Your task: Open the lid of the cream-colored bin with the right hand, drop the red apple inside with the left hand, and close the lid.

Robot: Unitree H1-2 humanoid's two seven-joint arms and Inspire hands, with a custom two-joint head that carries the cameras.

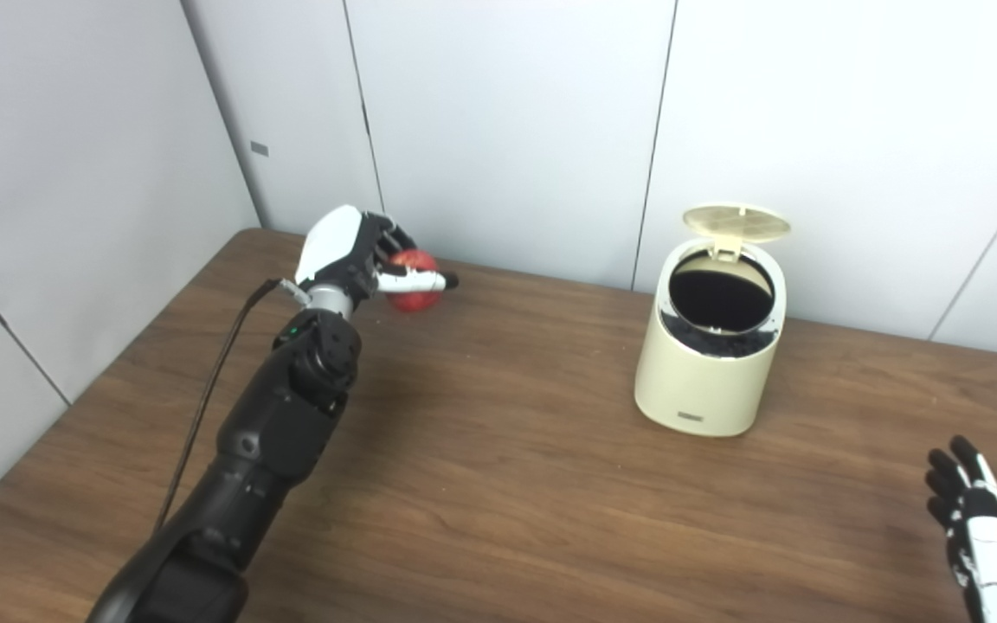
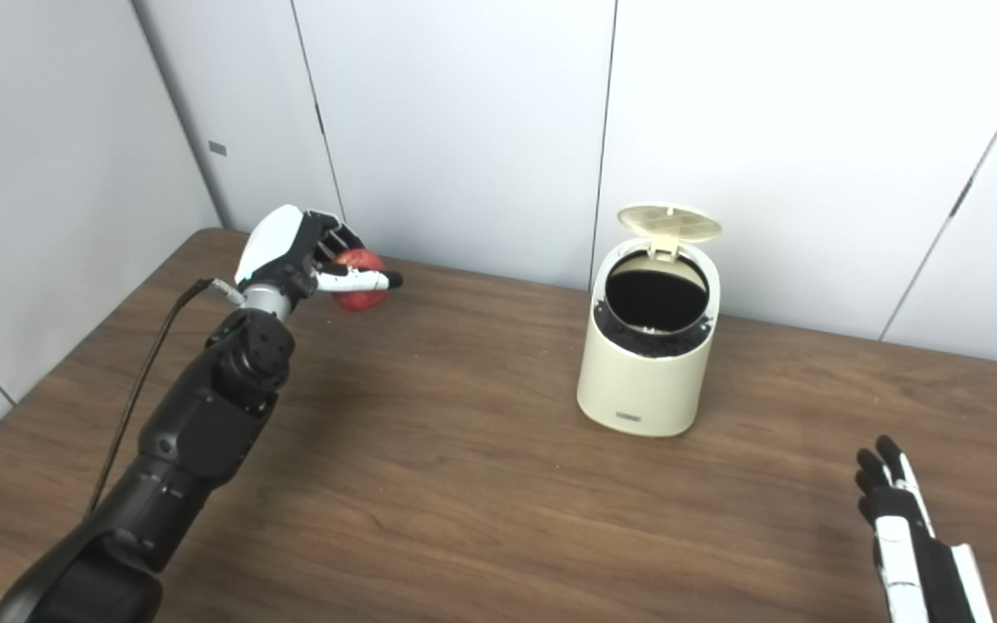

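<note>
The cream-colored bin point(image 1: 710, 363) stands on the wooden table, right of center. Its round lid point(image 1: 736, 222) is tipped up at the back, and the dark inside point(image 1: 721, 294) shows. At the far left of the table, near the wall, my left hand point(image 1: 351, 255) is wrapped around the red apple point(image 1: 416, 284), with the thumb across its front and the fingers behind it. I cannot tell whether the apple rests on the table or is just off it. My right hand point(image 1: 979, 528) is low at the right edge, open with fingers spread, well away from the bin.
The brown table point(image 1: 498, 484) meets white wall panels along its back and left sides. A black cable point(image 1: 204, 407) runs along my left forearm. Bare wood lies between the apple and the bin.
</note>
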